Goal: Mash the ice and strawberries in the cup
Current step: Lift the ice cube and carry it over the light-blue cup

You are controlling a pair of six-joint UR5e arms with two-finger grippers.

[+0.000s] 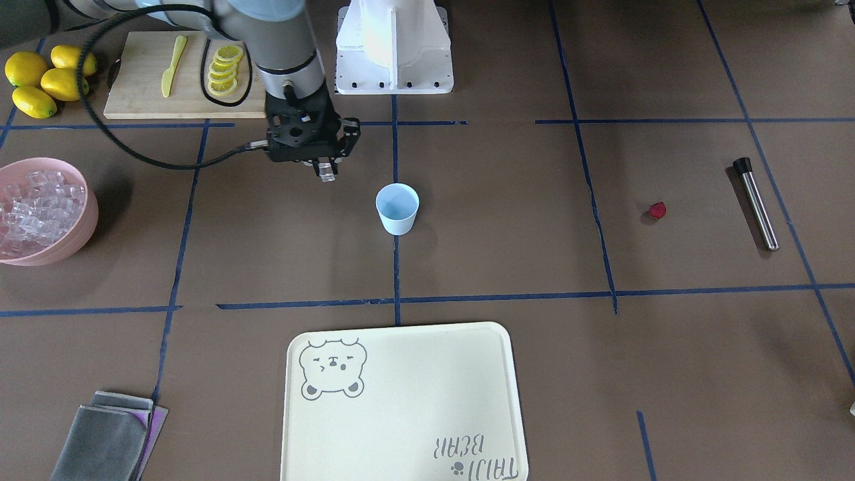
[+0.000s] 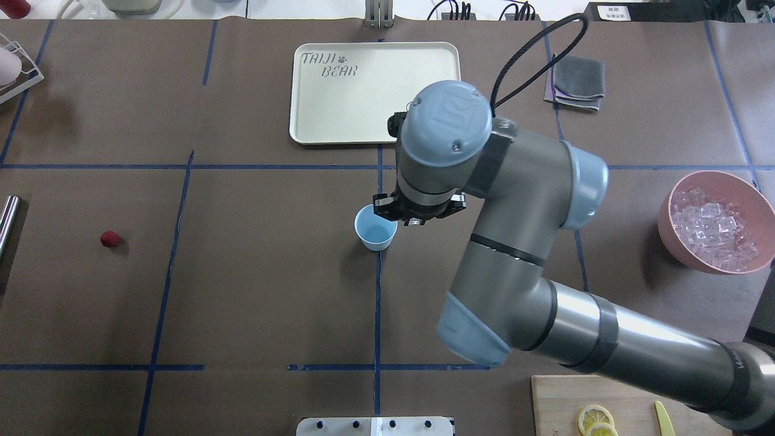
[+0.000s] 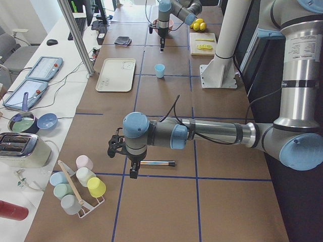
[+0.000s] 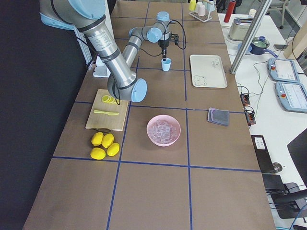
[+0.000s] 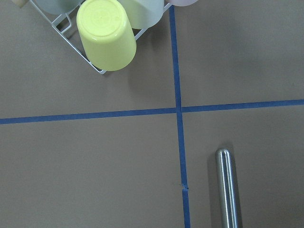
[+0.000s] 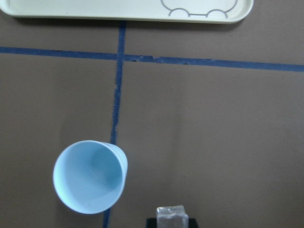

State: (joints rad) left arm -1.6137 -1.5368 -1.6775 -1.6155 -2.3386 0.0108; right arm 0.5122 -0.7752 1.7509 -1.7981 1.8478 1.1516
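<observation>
Brown desk point(image 1: 507, 267) is carrying the upright cup point(image 1: 397, 208), while the right gripper point(image 1: 326, 168) is hovering just beside it, fingers clamping one ice cube point(image 1: 327, 175); left gripper point(image 3: 132, 174) finger state cannot be told.

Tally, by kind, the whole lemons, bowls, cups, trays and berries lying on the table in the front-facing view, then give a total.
Whole lemons: 4
Pink bowl: 1
Pale blue cup: 1
Tray: 1
Strawberry: 1
Total: 8
</observation>
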